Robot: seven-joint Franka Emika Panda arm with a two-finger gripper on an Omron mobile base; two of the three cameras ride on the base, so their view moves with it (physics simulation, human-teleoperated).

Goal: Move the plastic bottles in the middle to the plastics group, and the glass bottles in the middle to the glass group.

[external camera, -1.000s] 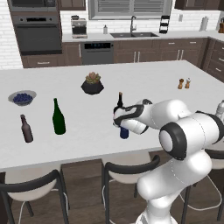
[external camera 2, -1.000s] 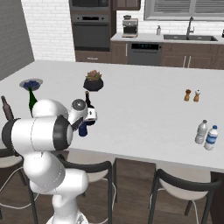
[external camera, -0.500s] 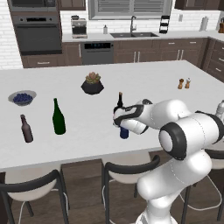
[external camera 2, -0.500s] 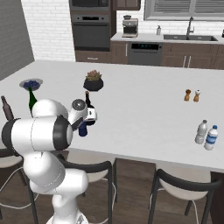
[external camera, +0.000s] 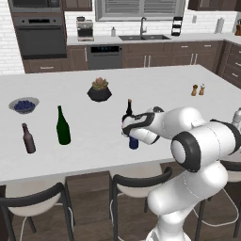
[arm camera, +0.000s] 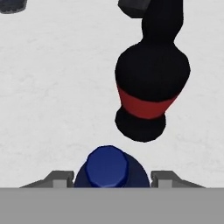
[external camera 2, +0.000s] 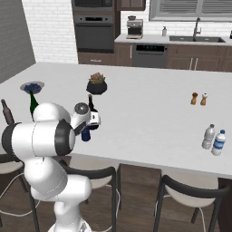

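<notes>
A small dark blue plastic bottle (external camera: pixel 133 142) (external camera 2: pixel 85 134) stands near the island counter's front edge. My gripper (arm camera: pixel 112 179) is down over it, one finger against each side of its body (arm camera: pixel 107 168), shut on it. Just behind it stands the dark round glass bottle with a red label band (arm camera: pixel 151 87) (external camera: pixel 128 110) (external camera 2: pixel 92 108). The glass group is at the left: a tall green bottle (external camera: pixel 62 127) (external camera 2: pixel 33 103) and a smaller brown bottle (external camera: pixel 28 139) (external camera 2: pixel 6 112). Two clear plastic bottles (external camera 2: pixel 209 137) (external camera 2: pixel 219 142) stand at the far right.
A potted plant (external camera: pixel 99 89) and a bowl of blueberries (external camera: pixel 23 105) sit further back on the white counter (external camera: pixel 155 87). Salt and pepper shakers (external camera: pixel 197 89) stand at the right. Dark stools (external camera: pixel 141 181) line the counter's front edge.
The fingers have stayed closed on the dark blue bottle. The arm and the bottles have stayed where they were.
</notes>
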